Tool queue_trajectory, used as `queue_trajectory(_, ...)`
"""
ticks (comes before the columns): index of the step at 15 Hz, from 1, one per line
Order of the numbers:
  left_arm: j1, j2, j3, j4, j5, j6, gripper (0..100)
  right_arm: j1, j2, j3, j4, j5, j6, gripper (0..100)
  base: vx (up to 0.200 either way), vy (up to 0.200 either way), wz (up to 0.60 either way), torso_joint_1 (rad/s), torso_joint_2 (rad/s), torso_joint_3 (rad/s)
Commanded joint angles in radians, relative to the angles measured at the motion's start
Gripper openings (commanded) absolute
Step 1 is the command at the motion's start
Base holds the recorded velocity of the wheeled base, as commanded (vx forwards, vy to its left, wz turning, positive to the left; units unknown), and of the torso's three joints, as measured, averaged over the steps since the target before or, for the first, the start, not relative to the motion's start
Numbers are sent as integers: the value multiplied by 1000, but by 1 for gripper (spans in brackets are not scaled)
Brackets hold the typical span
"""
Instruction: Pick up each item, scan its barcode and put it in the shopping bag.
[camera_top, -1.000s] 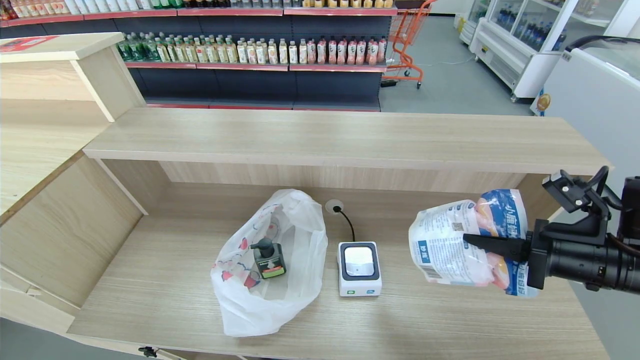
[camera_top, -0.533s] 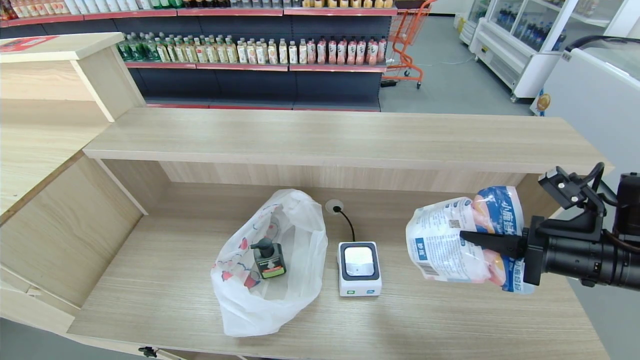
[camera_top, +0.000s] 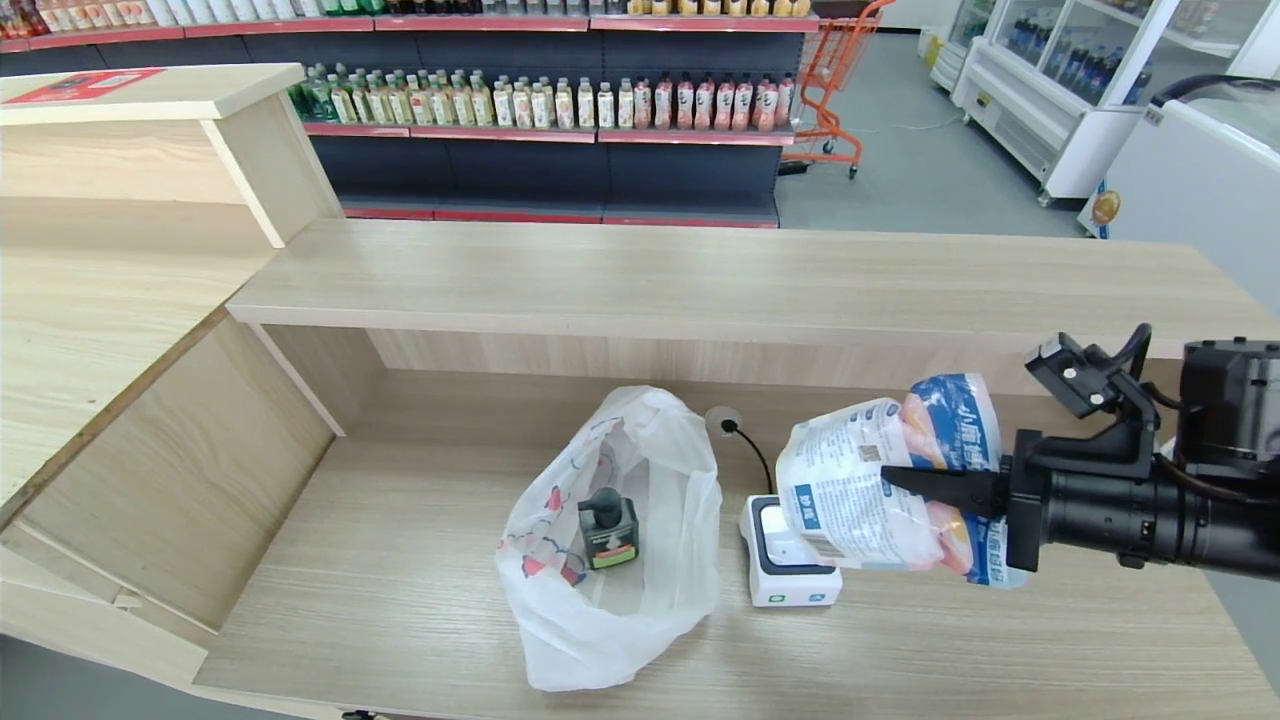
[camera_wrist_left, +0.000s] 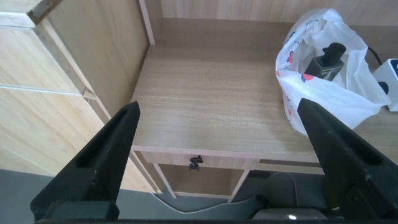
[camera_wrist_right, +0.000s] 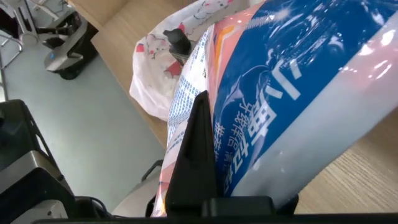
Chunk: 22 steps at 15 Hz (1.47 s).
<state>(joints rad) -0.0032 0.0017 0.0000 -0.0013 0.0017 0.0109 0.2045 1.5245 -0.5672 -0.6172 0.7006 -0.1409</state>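
Note:
My right gripper (camera_top: 897, 487) is shut on a blue, white and pink food packet (camera_top: 845, 490), held in the air with its lower end over the white barcode scanner (camera_top: 786, 577). The packet (camera_wrist_right: 292, 93) looms close in the right wrist view beside one dark finger (camera_wrist_right: 196, 155). Left of the scanner lies the white plastic shopping bag (camera_top: 610, 600), mouth open, with a dark pump bottle (camera_top: 608, 530) inside. My left gripper (camera_wrist_left: 217, 155) is open with nothing in it, off the counter's front left; from there the bag (camera_wrist_left: 323, 87) lies far off.
A raised wooden shelf (camera_top: 700, 280) runs along the back of the counter (camera_top: 380, 580), and a wooden side panel (camera_top: 180, 480) closes its left end. The scanner's cable (camera_top: 757, 460) leads to a hole at the back. Store shelves and freezers stand behind.
The head camera has shifted, moving the whole picture to the right. My right gripper has carried the packet left, from clear of the scanner to over its right part.

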Motion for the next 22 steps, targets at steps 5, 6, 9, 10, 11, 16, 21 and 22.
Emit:
queue_trajectory(5, 0, 0, 0, 0, 0, 0, 100, 70, 278, -111, -19, -89, -105, 0, 0, 0, 0, 0, 0, 0)
queue_trajectory(6, 0, 0, 0, 0, 0, 0, 100, 79, 306, -132, -19, -90, -111, 0, 0, 0, 0, 0, 0, 0)
queue_trajectory(9, 0, 0, 0, 0, 0, 0, 100, 78, 439, -189, -85, -90, -226, 0, 0, 0, 0, 0, 0, 0)
queue_trajectory(10, 0, 0, 0, 0, 0, 0, 100, 78, 462, -203, -98, -90, -223, 0, 0, 0, 0, 0, 0, 0)
queue_trajectory(11, 0, 0, 0, 0, 0, 0, 100, 82, 471, -217, -98, -90, -223, 0, 0, 0, 0, 0, 0, 0)
queue_trajectory(16, 2, 0, 0, 0, 0, 0, 100, 156, 622, -365, -128, -92, -227, 0, 0, 0, 0, 0, 0, 0)
queue_trajectory(21, 0, 0, 0, 0, 0, 0, 100, 202, 703, -487, -134, -92, -230, 0, 0, 0, 0, 0, 0, 0)
queue_trajectory(22, 0, 0, 0, 0, 0, 0, 100, 202, 720, -505, -134, -92, -230, 0, 0, 0, 0, 0, 0, 0)
